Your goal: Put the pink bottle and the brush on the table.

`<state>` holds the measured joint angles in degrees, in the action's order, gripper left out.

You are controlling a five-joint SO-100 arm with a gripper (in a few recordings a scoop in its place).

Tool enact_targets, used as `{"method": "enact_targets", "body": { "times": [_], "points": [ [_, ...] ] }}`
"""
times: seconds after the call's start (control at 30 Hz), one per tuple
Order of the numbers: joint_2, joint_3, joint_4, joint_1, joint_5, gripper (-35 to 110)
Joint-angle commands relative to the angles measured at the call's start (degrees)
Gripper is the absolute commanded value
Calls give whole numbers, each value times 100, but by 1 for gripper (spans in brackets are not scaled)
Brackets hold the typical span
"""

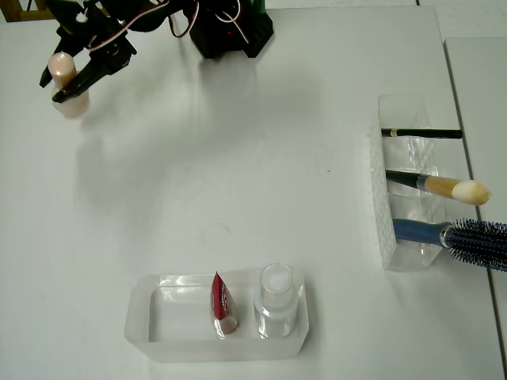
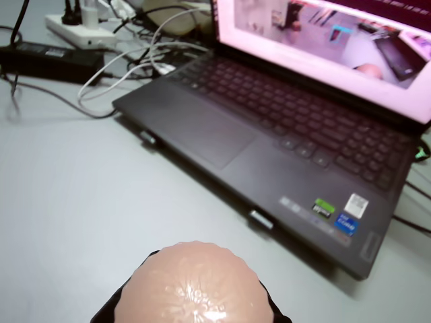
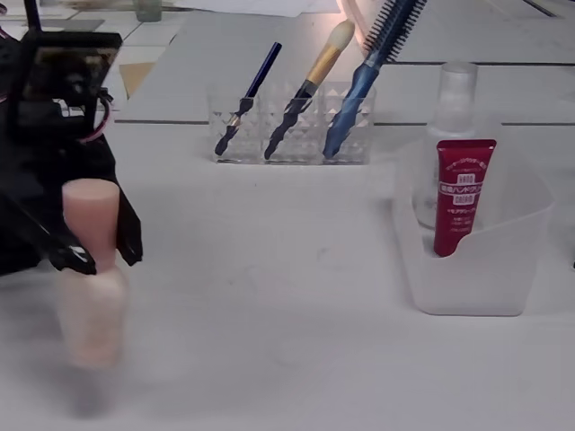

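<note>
**Desk:** What's the surface like from your end?

**Me:** I'm looking at a plain white table (image 1: 238, 182), matte, with soft shadows under the arm. In the overhead view a seam runs down the right side where a second white top butts against it. My gripper (image 1: 75, 79) sits at the far left corner, black, its jaws clamped on the pink bottle (image 1: 67, 87) around the cap and neck. In the fixed view the bottle (image 3: 90, 287) stands upright, its base blurred, so I cannot tell whether it touches the table.

**Desk:** And the brush?

**Me:** The brush (image 1: 444, 188) is in the middle slot of a clear holder (image 1: 396, 190) at the right edge of the overhead view, cream tip pointing outward. A thin black pencil (image 1: 420, 133) fills the slot on one side of it, a blue-handled hairbrush (image 1: 463, 236) the other. Near the bottom edge a clear tray (image 1: 158, 317) holds a red tube (image 1: 222, 305) and a clear bottle with a white cap (image 1: 276, 301), side by side.

**Desk:** Anything beyond the table?

**Me:** From the wrist view I see the bottle's rounded cap (image 2: 195, 286) at the bottom, and past it a dark open laptop (image 2: 283, 134) on the same pale surface, with a power strip (image 2: 87, 30) and tangled cables (image 2: 128, 67) at the upper left.
</note>
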<state>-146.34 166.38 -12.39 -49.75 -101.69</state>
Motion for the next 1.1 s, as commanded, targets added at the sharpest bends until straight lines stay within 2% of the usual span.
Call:
{"method": "enact_targets", "body": {
  "times": [0.0,0.2,0.57,0.87,1.07],
  "points": [
    [-18,35,-272,-325,-105,0],
    [167,97,-510,-817,35,0],
    [932,-264,-668,-932,1178,0],
    [1477,-554,-642,-932,1090,0],
    [1872,-721,-1037,-932,773,0]
  ]
}}
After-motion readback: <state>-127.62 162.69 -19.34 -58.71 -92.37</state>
